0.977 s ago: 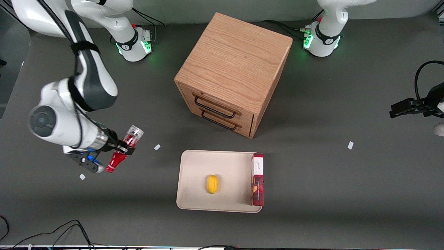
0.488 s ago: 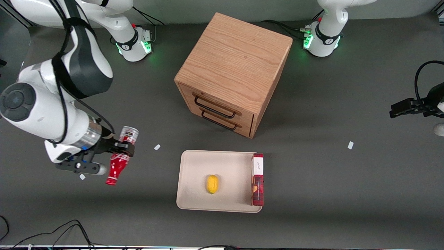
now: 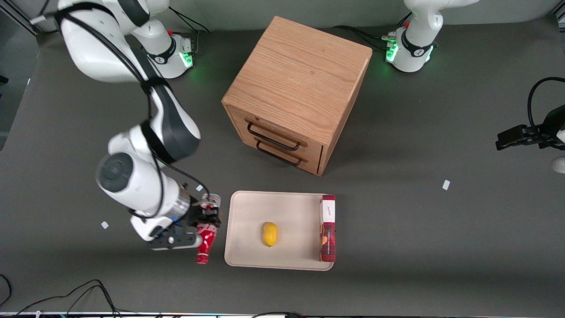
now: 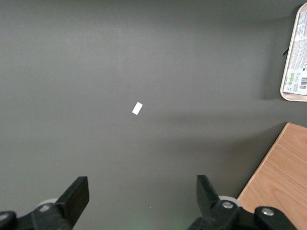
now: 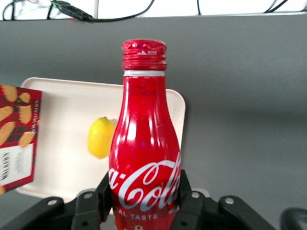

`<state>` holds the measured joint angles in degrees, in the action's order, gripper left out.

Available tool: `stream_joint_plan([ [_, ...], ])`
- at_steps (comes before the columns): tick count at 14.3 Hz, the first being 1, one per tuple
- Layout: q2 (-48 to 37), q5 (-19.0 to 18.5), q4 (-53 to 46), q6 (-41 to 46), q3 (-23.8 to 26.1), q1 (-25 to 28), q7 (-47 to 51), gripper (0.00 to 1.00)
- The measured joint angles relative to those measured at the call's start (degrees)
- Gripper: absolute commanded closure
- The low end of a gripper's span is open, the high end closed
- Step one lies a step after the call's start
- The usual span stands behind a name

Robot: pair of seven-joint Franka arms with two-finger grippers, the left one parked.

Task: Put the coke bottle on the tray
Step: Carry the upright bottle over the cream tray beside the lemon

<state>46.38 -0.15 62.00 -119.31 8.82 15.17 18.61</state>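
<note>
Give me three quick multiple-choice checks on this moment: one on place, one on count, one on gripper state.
1. Where is the small red contour coke bottle?
A. lying on the tray
B. held just off the tray's edge, toward the working arm's end
C. on the wooden cabinet

2. How many things lie on the flat cream rectangular tray?
A. none
B. two
C. four

3. The right gripper is:
A. shut on the bottle
B. open above the tray
C. open on the table

Answers: 1 B, bottle hangs beside the rim; 2 B, yellow lemon and red box; 3 A, fingers clamp its body.
</note>
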Motion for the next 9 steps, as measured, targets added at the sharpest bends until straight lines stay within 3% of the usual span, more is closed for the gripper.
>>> stream_joint_plan([
  [6, 8.76, -0.03, -0.83, -6.8, 0.05, 0.94, -0.19, 0.72],
  [9, 12.54, 0.57, -0.5, -11.41, 0.16, 1.59, -0.03, 0.66],
])
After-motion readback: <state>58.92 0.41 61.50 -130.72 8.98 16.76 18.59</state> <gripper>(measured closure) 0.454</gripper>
